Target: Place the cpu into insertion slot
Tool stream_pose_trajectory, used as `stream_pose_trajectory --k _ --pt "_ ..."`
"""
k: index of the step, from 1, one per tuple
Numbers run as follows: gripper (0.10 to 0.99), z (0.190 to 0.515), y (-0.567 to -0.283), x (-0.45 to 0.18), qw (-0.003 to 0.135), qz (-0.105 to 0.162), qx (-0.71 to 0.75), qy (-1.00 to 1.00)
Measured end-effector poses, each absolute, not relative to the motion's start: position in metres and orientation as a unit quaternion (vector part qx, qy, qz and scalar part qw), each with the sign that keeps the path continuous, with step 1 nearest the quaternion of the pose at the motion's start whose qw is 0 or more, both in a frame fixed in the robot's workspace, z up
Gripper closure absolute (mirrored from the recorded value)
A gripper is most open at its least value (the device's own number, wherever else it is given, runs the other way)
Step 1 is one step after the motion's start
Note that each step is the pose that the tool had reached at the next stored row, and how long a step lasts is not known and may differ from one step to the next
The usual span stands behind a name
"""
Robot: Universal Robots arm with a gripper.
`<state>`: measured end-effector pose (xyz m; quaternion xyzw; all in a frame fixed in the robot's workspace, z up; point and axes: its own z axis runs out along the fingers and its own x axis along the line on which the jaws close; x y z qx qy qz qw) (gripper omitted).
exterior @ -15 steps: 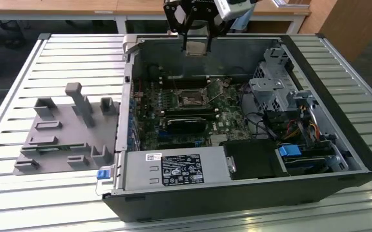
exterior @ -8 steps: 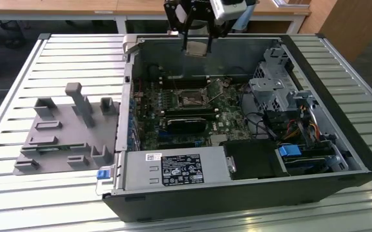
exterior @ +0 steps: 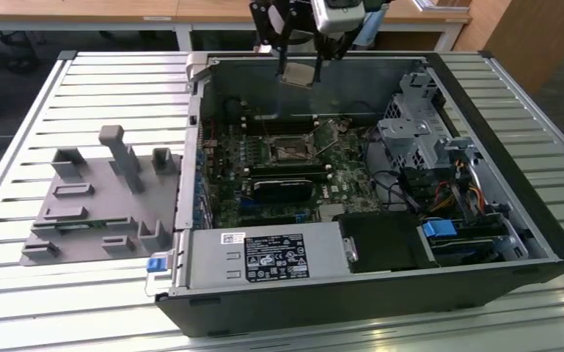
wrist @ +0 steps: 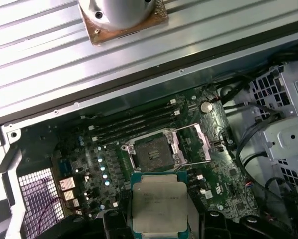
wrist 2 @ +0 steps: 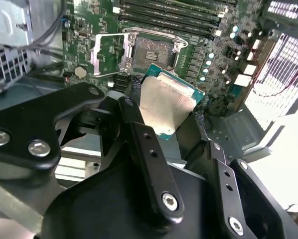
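Observation:
My gripper [exterior: 299, 67] hangs above the back wall of the open computer case [exterior: 477, 220], shut on the cpu [exterior: 298, 74], a small square chip with a silvery face. In both wrist views the cpu [wrist 2: 166, 102] [wrist: 159, 206] sits clamped between the black fingers [wrist 2: 144, 144], held in the air over the motherboard. The insertion slot [exterior: 289, 149] lies below it on the green board, its metal frame flipped open and its dark centre bare [wrist 2: 150, 50] [wrist: 153, 152]. The cpu is apart from the slot, well above it.
Long black memory slots [wrist: 134, 124] run beside the socket. A black card [exterior: 282, 188], a labelled power supply [exterior: 262, 257] and a metal drive cage with cables [exterior: 424, 143] crowd the case. A grey fixture plate [exterior: 96, 198] lies on the slatted table at the exterior view's left.

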<state>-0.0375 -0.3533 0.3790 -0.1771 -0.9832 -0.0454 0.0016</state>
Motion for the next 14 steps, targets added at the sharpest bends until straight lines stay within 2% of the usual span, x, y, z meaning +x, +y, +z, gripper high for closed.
stream_pose_trajectory --k 14 --pt "0.553 0.3776 -0.3533 -0.0376 -0.004 -0.045 -0.297 -0.954"
